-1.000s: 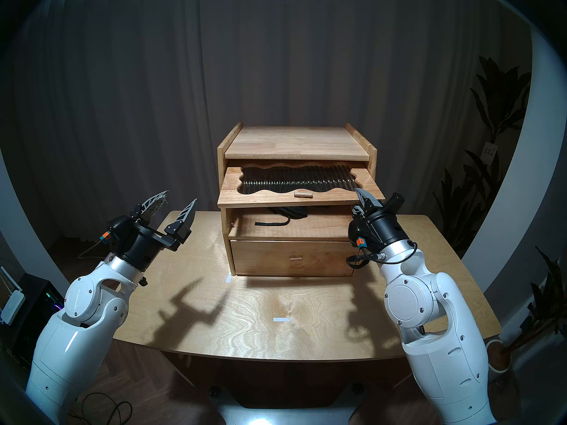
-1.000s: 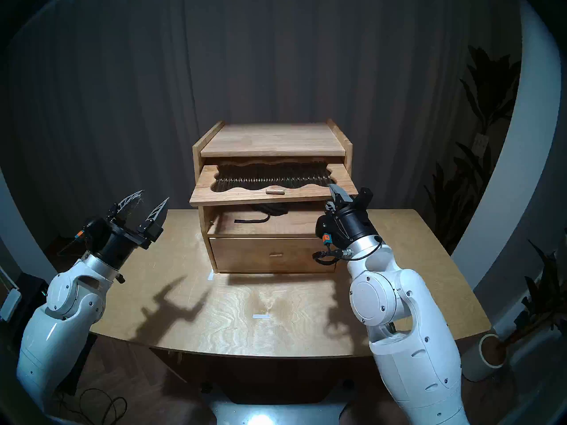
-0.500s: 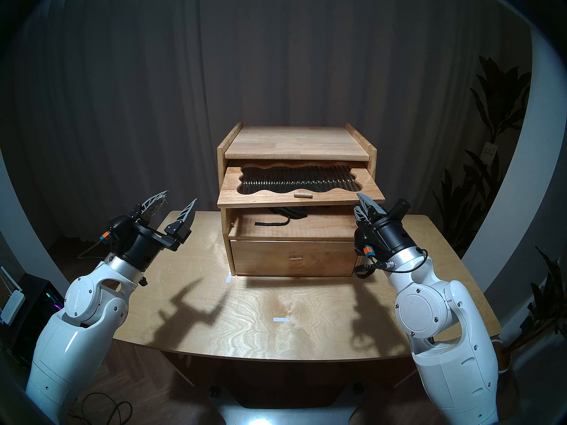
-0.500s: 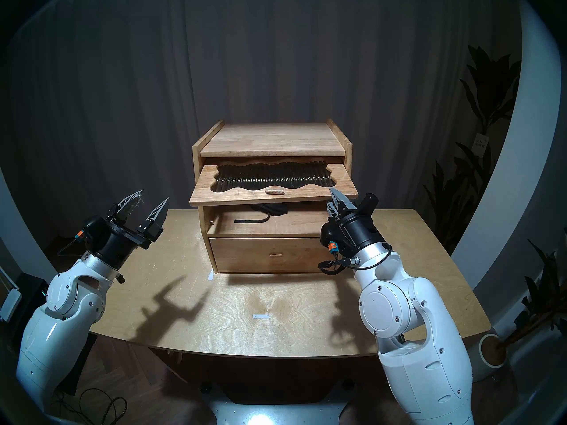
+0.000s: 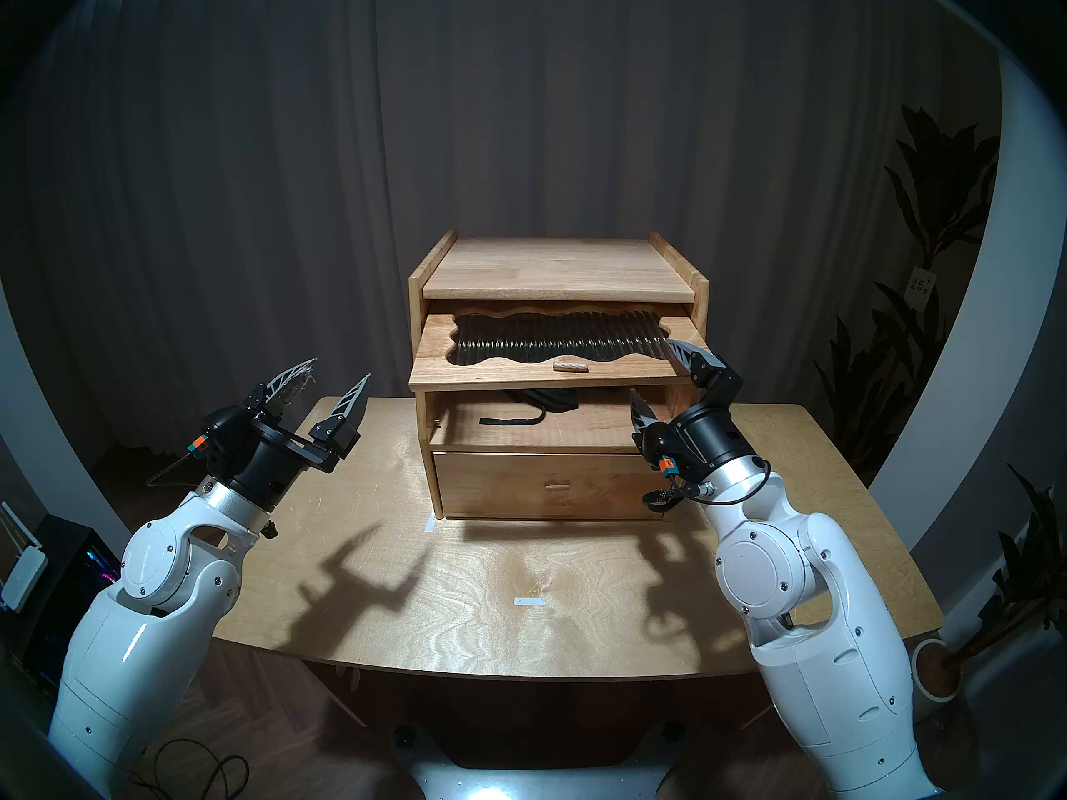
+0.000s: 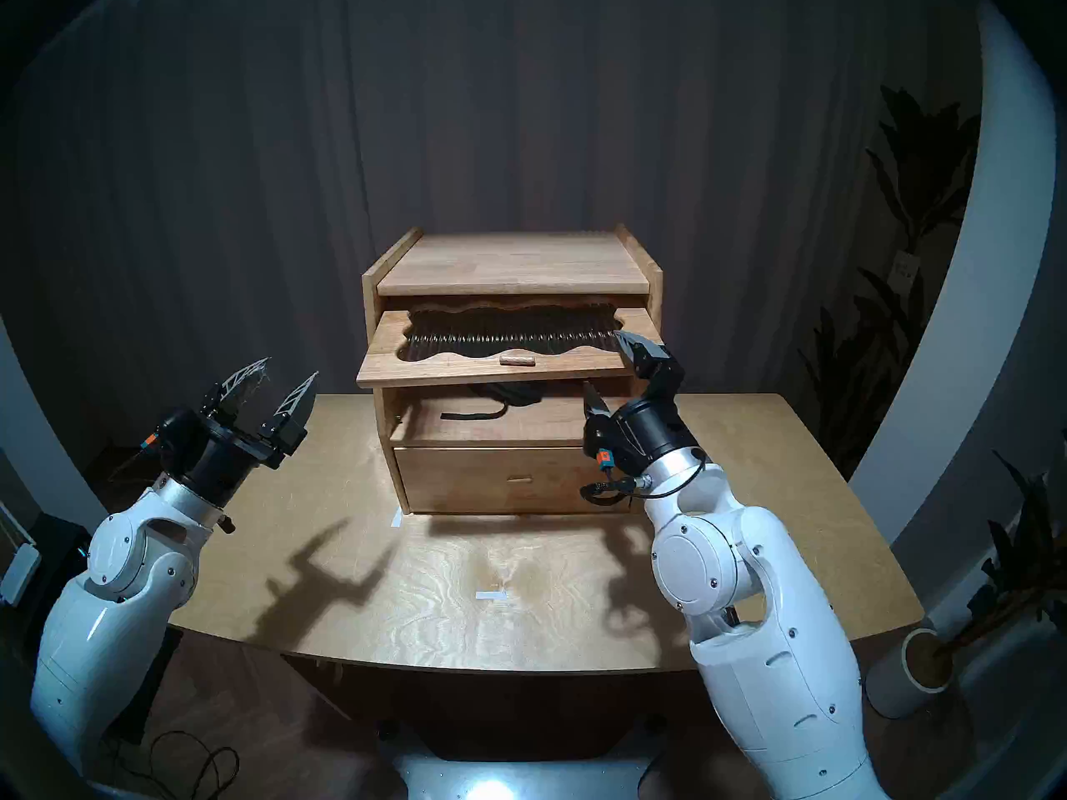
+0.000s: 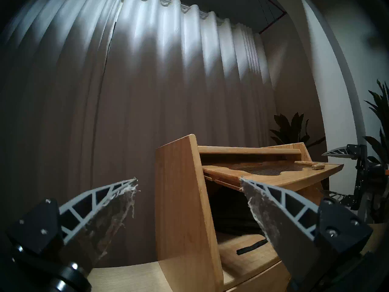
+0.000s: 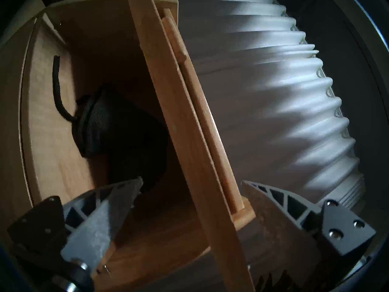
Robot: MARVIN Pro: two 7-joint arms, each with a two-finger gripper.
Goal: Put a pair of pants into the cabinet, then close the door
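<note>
Looking across your scene from the left:

Left gripper: your black two-finger left gripper hangs above the table's left side, jaws spread wide with nothing between them, well apart from the cabinet; you can see frayed white fibres on its pads.

Table: the pale plywood table carries the cabinet at its back edge.

Cabinet: the small boxy light-wood cabinet with raised side rails on top stands upright; its plain drawer front below sits flush.

Door: the light-wood flap door with the wavy-edged window of dark ribbed glass juts out level above the compartment, so your compartment is uncovered. Its small wooden peg knob lies near the front edge.

Pants: the dark charcoal knit folded pants lie inside the large compartment toward the back, mostly in shadow; their black drawstring trails forward and left across the compartment floor.

Right gripper: your black right gripper is at the door's right front corner, jaws parted, one finger above the panel and the other below it. In your right wrist view the door edge runs between the two fingers; whether either pad touches the wood you cannot tell.
</note>
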